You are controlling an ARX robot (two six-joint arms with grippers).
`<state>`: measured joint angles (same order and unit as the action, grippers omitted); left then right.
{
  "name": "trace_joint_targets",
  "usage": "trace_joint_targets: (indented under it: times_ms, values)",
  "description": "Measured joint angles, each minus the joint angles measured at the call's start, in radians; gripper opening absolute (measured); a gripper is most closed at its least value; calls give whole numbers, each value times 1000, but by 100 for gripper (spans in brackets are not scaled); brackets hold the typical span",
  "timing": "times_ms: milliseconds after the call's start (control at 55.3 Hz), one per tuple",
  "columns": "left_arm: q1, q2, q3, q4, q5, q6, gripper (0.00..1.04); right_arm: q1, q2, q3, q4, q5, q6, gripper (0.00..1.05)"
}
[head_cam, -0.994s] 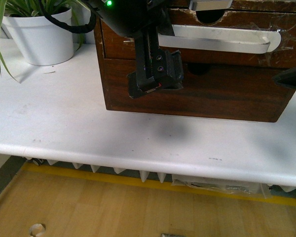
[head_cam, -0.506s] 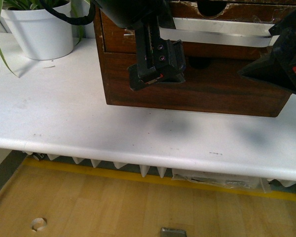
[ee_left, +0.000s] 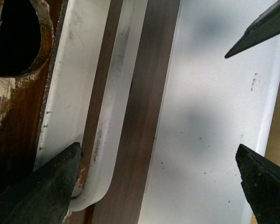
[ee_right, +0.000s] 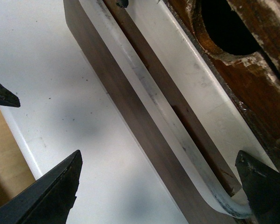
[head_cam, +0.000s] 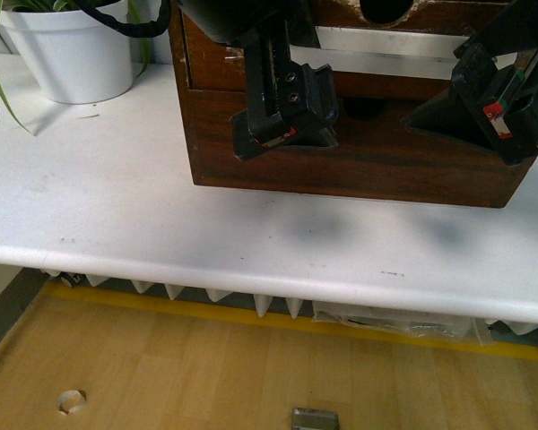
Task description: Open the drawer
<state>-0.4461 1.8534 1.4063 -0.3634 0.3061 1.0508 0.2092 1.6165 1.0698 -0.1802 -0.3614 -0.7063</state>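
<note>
The drawer (head_cam: 213, 70) is the upper one of a dark brown wooden box; its long white handle (head_cam: 390, 52) runs across it under a half-round notch (head_cam: 383, 9). My left gripper (head_cam: 283, 121) is open at the handle's left end. My right gripper (head_cam: 495, 100) is open at its right end. In the left wrist view the handle's bent end (ee_left: 113, 107) lies between the open fingers, close to one finger (ee_left: 49, 186). In the right wrist view the handle (ee_right: 151, 95) also runs between the fingers, its bend beside one finger (ee_right: 263, 186). Neither gripper holds anything.
A plain dark drawer front (head_cam: 377, 161) sits below the handled one. The box stands on a white table (head_cam: 161, 206) whose front edge is near. A white plant pot (head_cam: 72, 54) stands at the back left. Wooden floor (head_cam: 206, 376) lies below.
My right gripper has come in from the right edge to the handle's right end. My left gripper has stayed at the left end. The view has shifted slightly down the box.
</note>
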Motion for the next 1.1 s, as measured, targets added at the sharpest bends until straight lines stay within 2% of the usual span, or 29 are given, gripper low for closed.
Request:
trace_joint_targets:
  times_ms: [181,380,669,1012,1102]
  values:
    - [0,-3,0,-22,2,26,99,0,2,28,-93,-45,-33,96]
    - [-1,-38,-5,-127,13,82,99,5,-32,29,-205,-94,-111,96]
    - [-11,-121,-66,-238,21,168,99,30,-104,-23,-286,-113,-171,96]
    - [-36,-248,-206,-256,38,187,99,88,-190,-97,-352,-119,-179,96]
    - [-40,-286,-265,-185,37,170,99,94,-216,-131,-324,-118,-159,96]
